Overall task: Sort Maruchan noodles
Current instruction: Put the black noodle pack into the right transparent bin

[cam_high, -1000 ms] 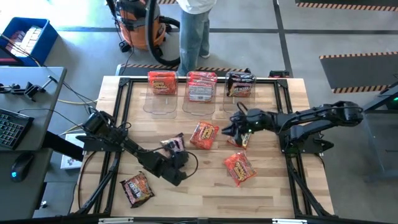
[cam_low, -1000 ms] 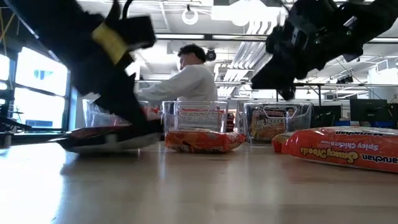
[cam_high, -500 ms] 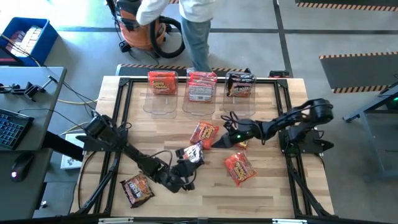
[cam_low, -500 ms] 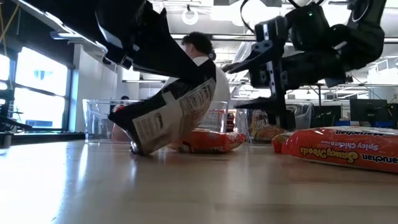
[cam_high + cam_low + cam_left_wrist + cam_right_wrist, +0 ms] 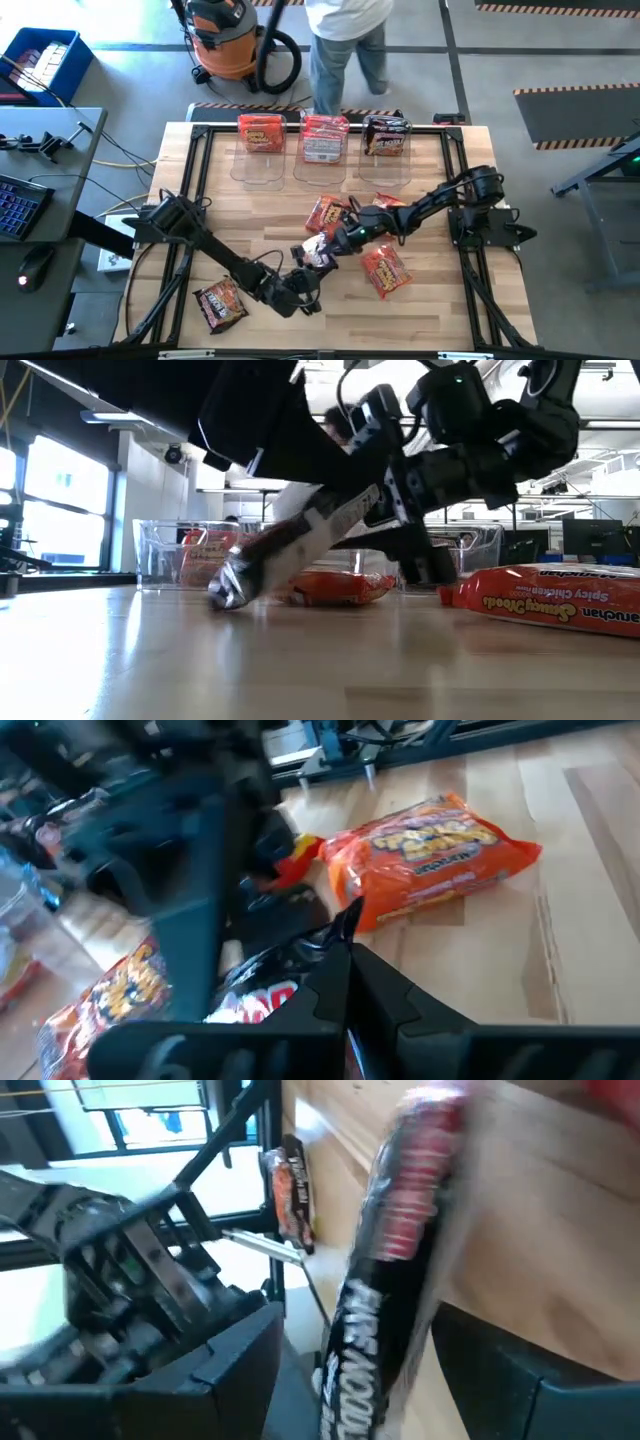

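Left gripper (image 5: 308, 275) fingers clamp dark noodle packet (image 5: 316, 250), raised on edge, likely for handover; right gripper (image 5: 343, 238) beside it, fingers part open.

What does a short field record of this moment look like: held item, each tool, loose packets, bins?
held item: dark noodle packet, tilted, one end on the table
left tool: shut on the dark packet
right tool: at the packet's other end, part open
loose packets: orange packet, dark packet near front-left
bins: three, far edge, packets inside
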